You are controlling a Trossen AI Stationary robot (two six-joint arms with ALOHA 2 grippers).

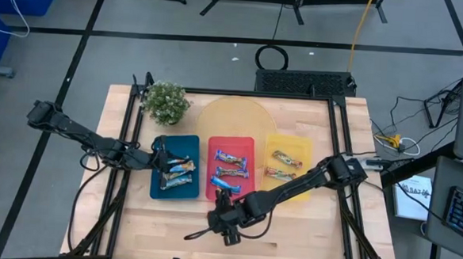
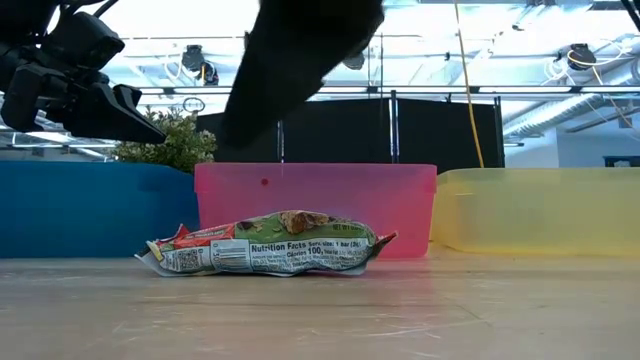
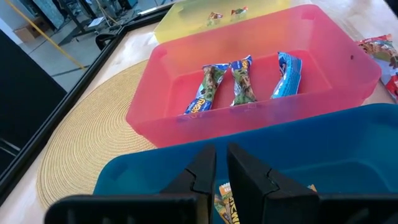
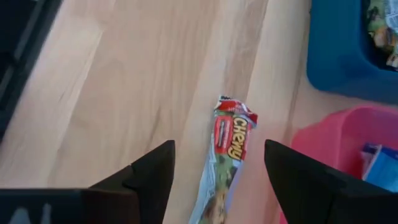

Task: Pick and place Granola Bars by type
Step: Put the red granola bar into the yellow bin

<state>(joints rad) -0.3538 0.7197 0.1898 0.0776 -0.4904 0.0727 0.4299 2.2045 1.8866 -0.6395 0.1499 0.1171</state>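
Observation:
A red-brown granola bar (image 4: 229, 140) lies flat on the wooden table just in front of the red tray; in the low view this bar (image 2: 265, 250) shows its long side. My right gripper (image 4: 219, 146) hangs open above it, one finger on each side, touching nothing. In the high view my right gripper (image 1: 224, 202) hides the bar. My left gripper (image 3: 221, 167) is shut over the blue tray (image 3: 348, 143), with a bar wrapper (image 3: 225, 206) lying in the tray below its fingers. In the high view my left gripper (image 1: 160, 158) is at the blue tray's left side.
Three trays stand side by side: blue tray (image 1: 188, 145) with a few bars, red tray (image 1: 212, 162) with three bars, yellow tray (image 1: 300, 147) with two. A potted plant (image 1: 166, 101) and a round woven mat (image 1: 232, 118) sit behind them. Bare wood lies along the near edge.

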